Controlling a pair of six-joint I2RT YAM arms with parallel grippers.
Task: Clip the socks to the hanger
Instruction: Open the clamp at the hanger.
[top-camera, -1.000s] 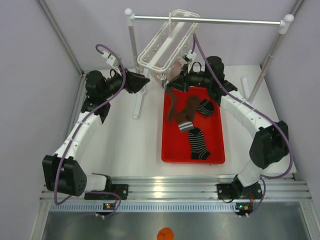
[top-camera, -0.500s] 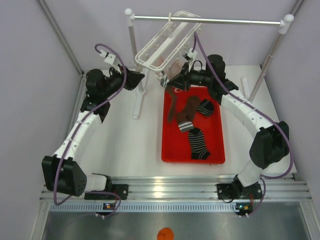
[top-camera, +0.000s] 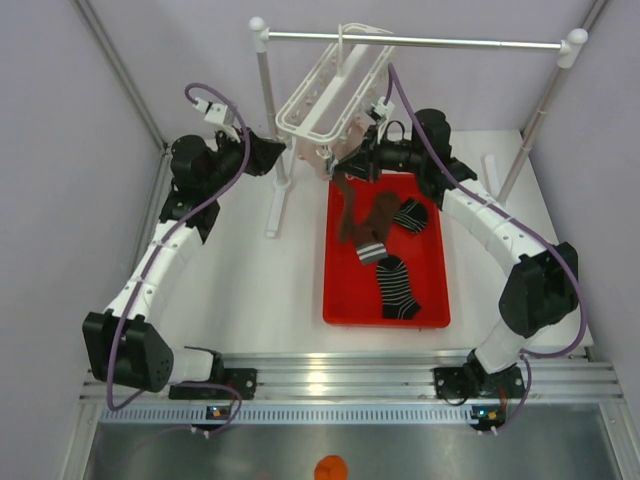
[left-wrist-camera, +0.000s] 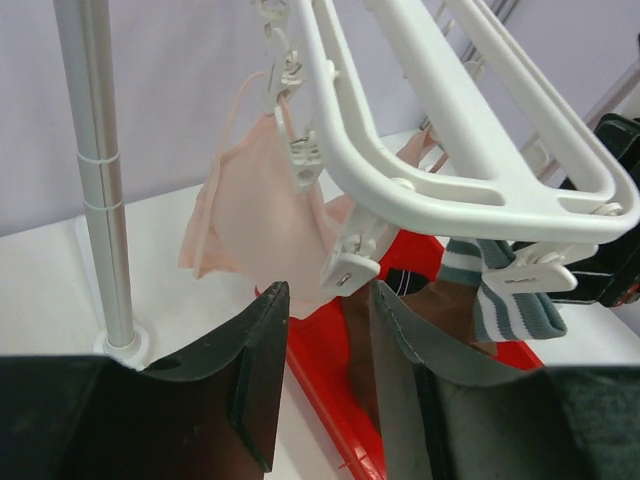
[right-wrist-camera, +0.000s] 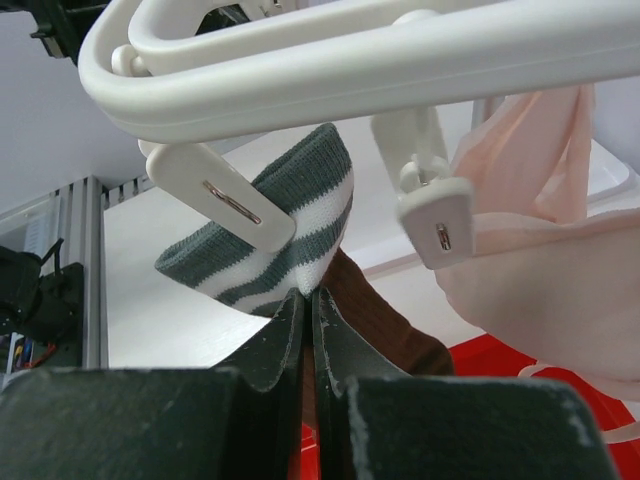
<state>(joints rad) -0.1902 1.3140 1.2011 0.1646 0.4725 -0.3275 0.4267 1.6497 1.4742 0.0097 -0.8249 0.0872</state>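
The white hanger hangs tilted from the crossbar. My right gripper is shut on a dark brown sock, which trails down into the red tray. In the right wrist view, the right gripper pinches the sock's striped cuff, and a white peg lies across the cuff. My left gripper is at the hanger's near corner. In its wrist view the left gripper is open, with a dangling peg just beyond its tips. Another brown sock and two black striped socks lie in the tray.
A pale pink fabric item is clipped to the hanger, behind the pegs. The stand's left post rises close to the left gripper, and its metal crossbar spans the back. A second post leans at the right.
The left gripper has drawn back slightly to the left, and the hanger has swung a little. The right gripper has stayed shut on the brown sock, nearly in place.
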